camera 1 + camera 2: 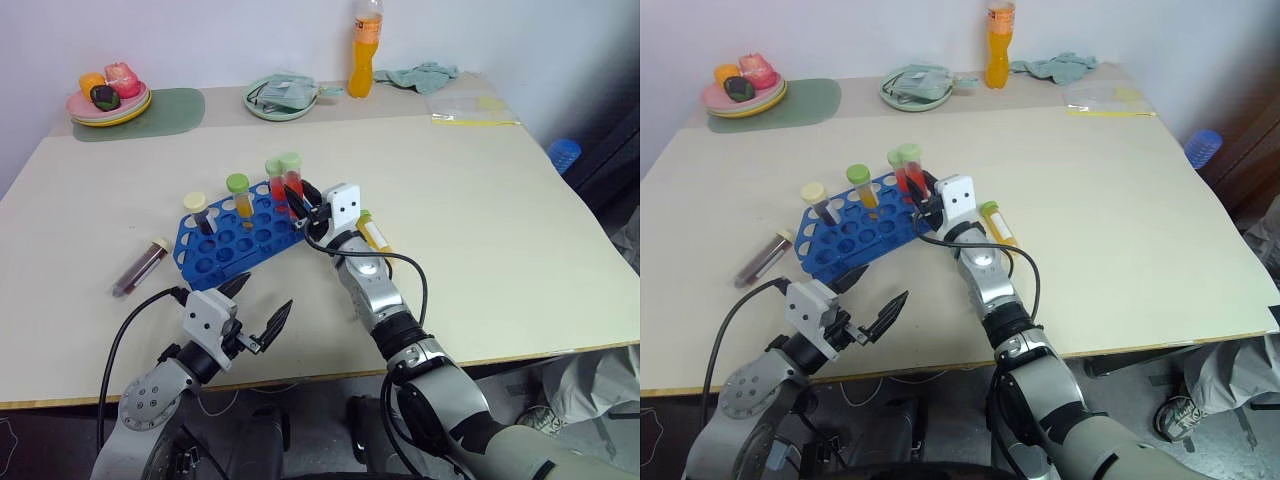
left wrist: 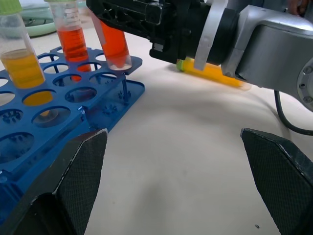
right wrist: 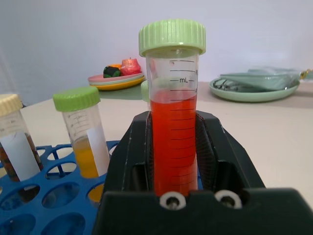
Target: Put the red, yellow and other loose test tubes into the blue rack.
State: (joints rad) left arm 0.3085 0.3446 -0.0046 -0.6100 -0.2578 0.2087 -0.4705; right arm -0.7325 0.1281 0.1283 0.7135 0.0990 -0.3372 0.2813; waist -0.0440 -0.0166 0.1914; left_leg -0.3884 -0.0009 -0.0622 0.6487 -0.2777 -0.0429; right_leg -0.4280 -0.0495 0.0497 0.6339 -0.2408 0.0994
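Left eye view sets the blue rack (image 1: 240, 235) in the middle of the table (image 1: 500, 260), angled, with a cream-capped tube (image 1: 197, 210), a yellow tube with a green cap (image 1: 240, 195) and a red tube (image 1: 273, 180) already standing in its holes. The right gripper (image 1: 297, 205) sits over the rack's corner nearest the right arm, its fingers clamped on another red tube (image 1: 291, 180) held upright, probably so the bottom meets a hole squarely. Just beyond that corner a yellow tube (image 1: 375, 232) lies flat on the table beside the wrist, and off the rack's opposite end a dark maroon tube (image 1: 140, 268) lies on its side; both are yet to be racked. The left gripper (image 1: 262, 312) waits in front of the rack, fingers spread wide and holding nothing.

Left wrist view looks across the rack's corner: the held tube's rounded bottom (image 2: 117, 54) hangs at a corner hole, seemingly not seated yet.

Right wrist view shows the black fingers (image 3: 132, 156) pressing either side of the red tube, green cap clear above them. "mL" and graduation lines can be read on its wall; the neighbouring yellow tube wears a blank white label (image 3: 97, 142).
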